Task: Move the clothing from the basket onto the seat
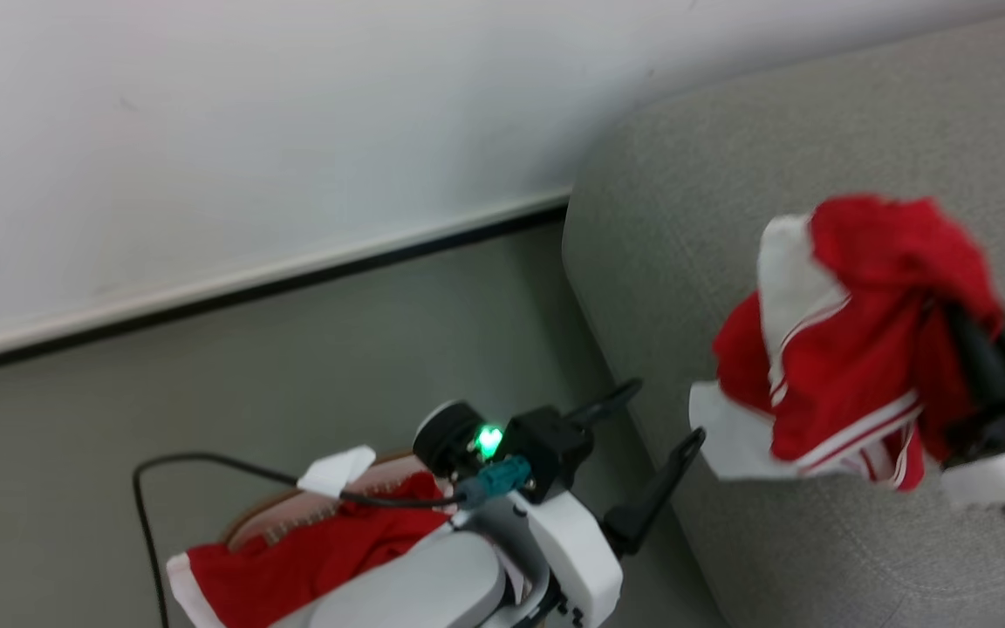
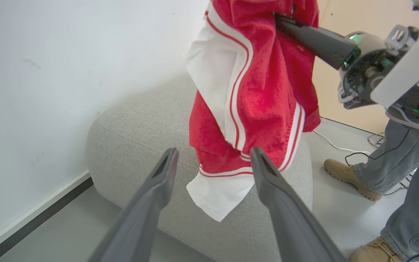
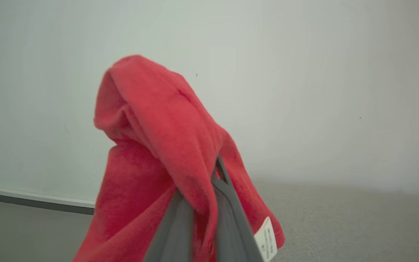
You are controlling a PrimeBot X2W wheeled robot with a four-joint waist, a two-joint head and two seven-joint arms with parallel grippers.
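A soft red white-striped fabric garment [image 1: 851, 349] was clamped in the right gripper [image 3: 218, 174] over the light grey upholstered seat [image 1: 686, 174], just beyond the wide-spread, empty left gripper [image 2: 213, 154].

The right gripper [image 1: 956, 327], above the seat [image 1: 729, 174], is blurred in the head view. Its fingertips are buried in the folds of the held garment [image 1: 851, 349], so the exact place of the pinch cannot be told. Its wrist is cut by the right edge of the picture. The seat itself runs out of the right and bottom edges.

On the floor beside the seat, the basket [image 1: 245, 523] is almost all covered by a second garment [image 1: 311, 558] and the left forearm [image 1: 433, 584]; a bit of tan rim and holed wall is visible. The bottom edge cuts this garment.

In the right wrist view, the print on the white label [image 3: 266, 238] of the held garment is too small to read. In the left wrist view, the person [image 2: 409, 174] beyond the seat is cut off above the legs.
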